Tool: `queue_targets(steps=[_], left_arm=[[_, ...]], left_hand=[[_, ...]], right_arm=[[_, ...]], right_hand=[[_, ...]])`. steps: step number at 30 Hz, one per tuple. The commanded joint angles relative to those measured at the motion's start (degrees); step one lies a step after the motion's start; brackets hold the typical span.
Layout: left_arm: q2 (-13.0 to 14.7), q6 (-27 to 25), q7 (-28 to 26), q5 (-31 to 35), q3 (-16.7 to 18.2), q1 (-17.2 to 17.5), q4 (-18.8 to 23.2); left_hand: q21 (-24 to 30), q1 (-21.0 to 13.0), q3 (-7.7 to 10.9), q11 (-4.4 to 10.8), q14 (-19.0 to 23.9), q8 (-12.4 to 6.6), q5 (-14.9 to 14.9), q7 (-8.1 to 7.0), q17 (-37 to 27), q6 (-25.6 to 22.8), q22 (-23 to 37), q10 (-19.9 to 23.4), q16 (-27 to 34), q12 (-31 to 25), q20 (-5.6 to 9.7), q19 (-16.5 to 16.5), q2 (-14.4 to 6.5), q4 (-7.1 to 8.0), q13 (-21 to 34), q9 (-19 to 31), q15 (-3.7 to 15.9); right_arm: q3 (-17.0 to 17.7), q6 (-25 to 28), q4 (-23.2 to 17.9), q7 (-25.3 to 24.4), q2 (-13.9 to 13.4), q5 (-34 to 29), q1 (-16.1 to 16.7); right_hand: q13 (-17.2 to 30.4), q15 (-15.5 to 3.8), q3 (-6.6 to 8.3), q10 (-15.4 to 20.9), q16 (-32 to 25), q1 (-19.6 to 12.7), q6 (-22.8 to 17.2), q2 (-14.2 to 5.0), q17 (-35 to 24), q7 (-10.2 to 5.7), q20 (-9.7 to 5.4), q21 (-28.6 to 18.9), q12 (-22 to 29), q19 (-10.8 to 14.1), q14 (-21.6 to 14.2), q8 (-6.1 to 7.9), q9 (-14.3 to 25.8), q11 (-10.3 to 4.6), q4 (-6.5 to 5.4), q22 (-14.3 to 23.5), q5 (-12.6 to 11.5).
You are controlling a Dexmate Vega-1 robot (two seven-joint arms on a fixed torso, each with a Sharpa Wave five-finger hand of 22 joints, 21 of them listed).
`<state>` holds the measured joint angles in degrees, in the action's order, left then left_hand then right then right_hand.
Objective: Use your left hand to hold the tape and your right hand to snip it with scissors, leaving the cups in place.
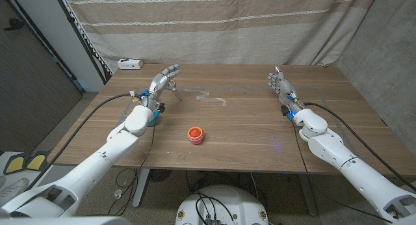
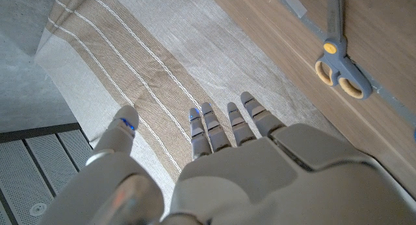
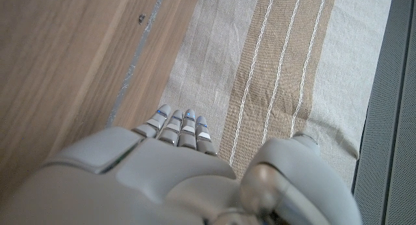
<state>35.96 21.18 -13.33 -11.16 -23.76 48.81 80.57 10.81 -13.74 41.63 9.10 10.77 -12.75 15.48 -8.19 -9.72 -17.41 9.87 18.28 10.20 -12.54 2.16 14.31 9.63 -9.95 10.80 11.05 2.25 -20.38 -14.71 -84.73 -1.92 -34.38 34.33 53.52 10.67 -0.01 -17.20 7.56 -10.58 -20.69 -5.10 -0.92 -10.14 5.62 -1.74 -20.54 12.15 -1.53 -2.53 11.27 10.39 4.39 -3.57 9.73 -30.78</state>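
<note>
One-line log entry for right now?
left hand: open, by scissors | right hand: open | red-orange cup: table centre | tape uncut

My left hand (image 2: 260, 179) and my right hand (image 3: 175, 173) wear smooth, matt grey-white plastic shells, with a faint sheen on the rounded thumb casings. The brown wooden table (image 1: 247, 131) looks matt with a fine straight grain. Behind it hangs a beige woven cloth curtain with white stripes (image 2: 162, 56), coarse and dull. The scissors with blue-grey and cream plastic handles (image 2: 341, 69) have dull metal blades.
</note>
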Motion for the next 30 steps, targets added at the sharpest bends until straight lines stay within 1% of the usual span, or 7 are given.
queue_targets(steps=[1, 8, 20, 21, 22, 24, 30], left_arm=[[2.27, -2.94, -2.64, 4.09, 0.60, 1.33, 3.88], [4.02, -7.71, -4.24, 6.94, 0.90, 2.16, 8.65], [4.77, -9.14, -6.13, 10.64, 0.59, 1.68, 8.91], [4.77, -9.04, -6.21, 10.89, 0.52, 1.55, 8.72], [4.76, -8.97, -6.36, 11.21, 0.43, 1.41, 8.55], [4.80, -8.68, -6.28, 11.55, 0.28, 1.04, 8.17], [4.89, -8.97, -7.71, 13.50, 0.15, 0.80, 8.29]], left_hand=[[0.27, -0.71, 0.17, 0.19, 0.57, -0.29, 0.34, -0.13, -0.23, -0.46, 0.14, 0.44, 0.37, -0.25, 6.12, 0.27, -0.06, -0.29, 0.20, 0.19, 9.09], [0.31, -1.09, 0.09, 0.20, 0.84, -0.19, 0.58, -0.45, -0.24, -0.53, 0.15, 0.90, 0.44, -0.33, 6.26, 0.37, 0.04, -0.24, 0.21, 0.16, 9.31], [0.35, -1.34, -0.15, 0.63, 1.18, -0.32, 0.90, -0.43, -0.27, -1.27, 0.16, 1.98, 0.51, -0.63, 6.47, 0.52, 0.26, -0.11, 0.24, 0.16, 9.52], [0.36, -1.41, -0.15, 0.71, 1.20, -0.31, 0.94, -0.52, -0.27, -1.29, 0.16, 2.04, 0.51, -0.64, 6.49, 0.53, 0.25, -0.12, 0.25, 0.16, 9.56], [0.36, -1.43, -0.15, 0.69, 1.21, -0.31, 0.96, -0.53, -0.27, -1.29, 0.15, 2.04, 0.51, -0.64, 6.49, 0.54, 0.25, -0.12, 0.25, 0.16, 9.57], [0.35, -1.74, -0.13, 0.97, 1.29, -0.28, 1.12, -0.60, -0.26, -1.37, 0.15, 2.62, 0.51, -0.81, 6.52, 0.55, 0.20, -0.16, 0.26, 0.15, 9.66], [0.34, -2.53, -0.09, 1.40, 1.49, -0.21, 1.52, -0.66, -0.25, -1.65, 0.13, 4.16, 0.50, -1.24, 6.67, 0.63, 0.13, -0.24, 0.29, 0.08, 9.76]], right_arm=[[0.69, 1.81, -3.30, -1.47, -1.16, 0.32, 1.55], [1.02, 2.81, -5.07, -1.32, -2.38, 0.30, 1.93], [0.75, 2.37, -4.73, -1.52, -1.99, -0.35, 1.57], [0.69, 2.24, -4.55, -1.53, -1.82, -0.38, 1.46], [0.62, 2.13, -4.39, -1.52, -1.68, -0.45, 1.34], [0.39, 2.08, -4.05, -1.18, -1.61, -0.61, 0.99], [-0.04, 2.67, -3.95, -1.11, -1.75, -1.15, 0.42]], right_hand=[[0.12, -0.26, -0.13, -0.05, -0.03, -0.85, 0.29, 0.09, -0.13, -0.23, -0.30, 0.21, 0.14, -0.31, 0.01, -0.16, 0.18, -0.13, 0.48, 0.27, -0.29], [0.13, -0.50, -0.13, 0.24, -0.11, -0.97, 0.05, 0.10, -0.13, -0.27, -0.19, 0.40, 0.26, -0.11, -0.19, -0.07, 0.18, -0.28, 0.56, 0.28, -0.40], [0.14, -0.64, -0.12, 0.31, -0.13, -1.13, -0.02, 0.08, -0.13, -0.44, -0.19, 0.75, 0.29, 0.01, -0.25, -0.06, 0.18, -0.41, 0.67, 0.29, -0.57], [0.14, -0.98, -0.11, 0.46, -0.08, -1.18, -0.14, 0.07, -0.14, -0.74, -0.12, 0.88, 0.35, 0.04, -0.12, -0.02, 0.18, -0.86, 0.70, 0.30, -0.62], [0.16, -2.36, -0.10, 0.99, 0.05, -1.36, -0.30, 0.00, -0.14, -1.75, -0.20, 1.40, 0.57, 0.25, 0.34, 0.01, 0.18, -3.11, 0.83, 0.32, -0.85], [0.18, -3.44, -0.08, 0.80, 0.17, -1.49, -0.30, -0.06, -0.15, -2.90, -0.14, 1.79, 0.49, 0.22, 0.78, -0.02, 0.18, -3.95, 0.91, 0.34, -0.98], [0.23, -3.32, -0.10, -0.07, 0.41, -1.47, 0.50, -0.17, -0.17, -2.97, -0.07, 2.49, 0.19, -0.42, 1.83, -0.33, 0.20, -3.58, 0.92, 0.37, -1.08]])
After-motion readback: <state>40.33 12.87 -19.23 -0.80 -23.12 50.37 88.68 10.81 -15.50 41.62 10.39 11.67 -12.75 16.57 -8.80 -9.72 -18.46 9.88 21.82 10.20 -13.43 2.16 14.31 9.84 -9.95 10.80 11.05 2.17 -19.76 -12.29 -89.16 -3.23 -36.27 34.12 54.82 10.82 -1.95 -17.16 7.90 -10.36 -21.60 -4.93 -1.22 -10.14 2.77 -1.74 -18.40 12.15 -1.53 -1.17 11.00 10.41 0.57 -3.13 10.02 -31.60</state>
